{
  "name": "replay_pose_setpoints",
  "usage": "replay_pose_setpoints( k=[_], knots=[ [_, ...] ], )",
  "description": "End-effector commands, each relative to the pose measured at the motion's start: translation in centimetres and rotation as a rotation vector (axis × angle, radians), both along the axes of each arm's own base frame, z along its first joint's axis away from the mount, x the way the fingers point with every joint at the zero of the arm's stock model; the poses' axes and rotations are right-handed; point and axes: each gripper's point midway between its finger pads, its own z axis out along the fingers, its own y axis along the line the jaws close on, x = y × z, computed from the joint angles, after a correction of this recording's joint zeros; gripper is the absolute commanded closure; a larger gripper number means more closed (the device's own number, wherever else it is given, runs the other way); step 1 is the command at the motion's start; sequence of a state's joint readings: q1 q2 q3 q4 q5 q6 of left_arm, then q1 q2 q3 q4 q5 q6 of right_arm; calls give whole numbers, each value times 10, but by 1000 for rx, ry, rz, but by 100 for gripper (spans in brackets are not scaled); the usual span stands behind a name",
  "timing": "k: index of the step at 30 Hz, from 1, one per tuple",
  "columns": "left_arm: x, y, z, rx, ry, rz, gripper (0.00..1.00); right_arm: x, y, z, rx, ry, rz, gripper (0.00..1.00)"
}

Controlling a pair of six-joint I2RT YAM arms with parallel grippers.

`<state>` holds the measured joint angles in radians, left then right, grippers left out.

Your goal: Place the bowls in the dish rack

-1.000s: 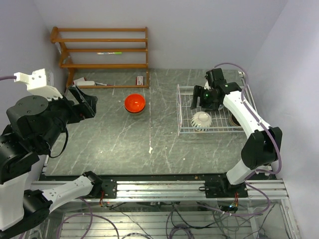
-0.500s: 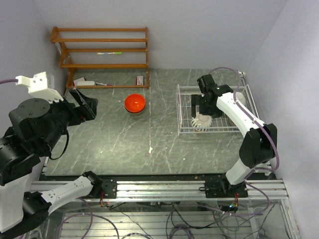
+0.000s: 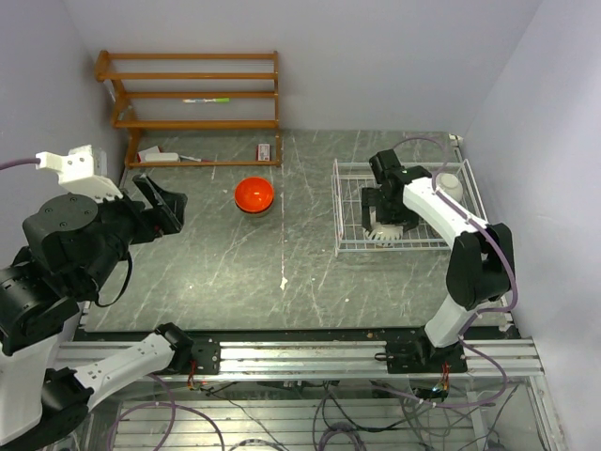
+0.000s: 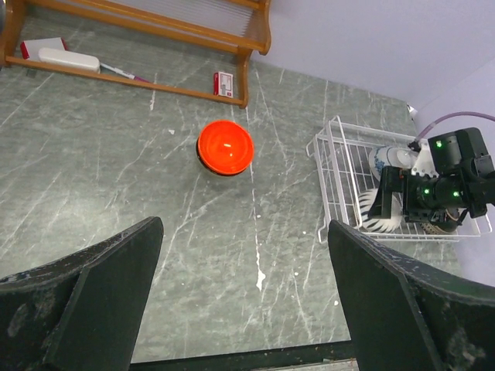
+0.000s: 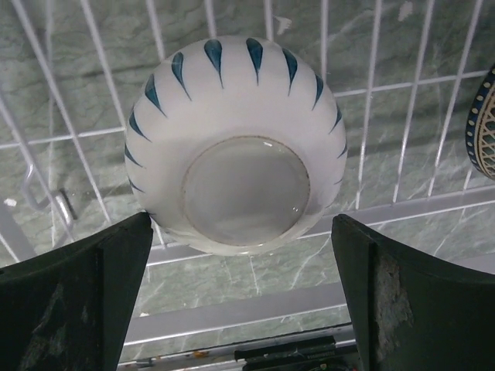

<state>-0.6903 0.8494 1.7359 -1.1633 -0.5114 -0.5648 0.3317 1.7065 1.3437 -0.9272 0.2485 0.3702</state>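
Observation:
An orange-red bowl [image 3: 254,195] sits upright on the table, also in the left wrist view [image 4: 225,147]. The white wire dish rack [image 3: 336,202] stands at the right. In it a white bowl with blue streaks [image 5: 236,143] lies bottom up. My right gripper [image 3: 385,209] hangs just above it, open, one finger on each side, not touching [image 5: 244,294]. A plain white bowl [image 3: 449,183] sits at the rack's back right. A blue patterned bowl [image 5: 483,116] shows at the right edge. My left gripper [image 3: 161,202] is open and empty, high over the table's left side [image 4: 244,239].
A brown wooden shelf unit [image 3: 192,94] stands at the back left with small items under it, among them a red-and-white box [image 3: 265,150]. The grey marble table [image 3: 225,272] runs between the orange bowl and the rack. Walls close in on both sides.
My right gripper has moved from the rack's back toward its front and come down over the blue-streaked bowl. My left arm has shifted slightly.

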Motion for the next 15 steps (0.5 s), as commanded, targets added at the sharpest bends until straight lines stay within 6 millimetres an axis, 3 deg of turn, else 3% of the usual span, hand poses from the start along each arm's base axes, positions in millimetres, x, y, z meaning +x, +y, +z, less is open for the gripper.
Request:
replay_pose_setpoints(
  k=[1,6,15],
  knots=[
    [-2,2,3,-5,-29,-6,1,2,-26,-9,-27,-2,-115,0],
    [-6,9,0,18,-27,5,1,1,-54,-10,-26,-9,-209,0],
    [-8,15,-10,62,-22,15,1,8,-82,-4,-69,-33,-305,0]
  ],
)
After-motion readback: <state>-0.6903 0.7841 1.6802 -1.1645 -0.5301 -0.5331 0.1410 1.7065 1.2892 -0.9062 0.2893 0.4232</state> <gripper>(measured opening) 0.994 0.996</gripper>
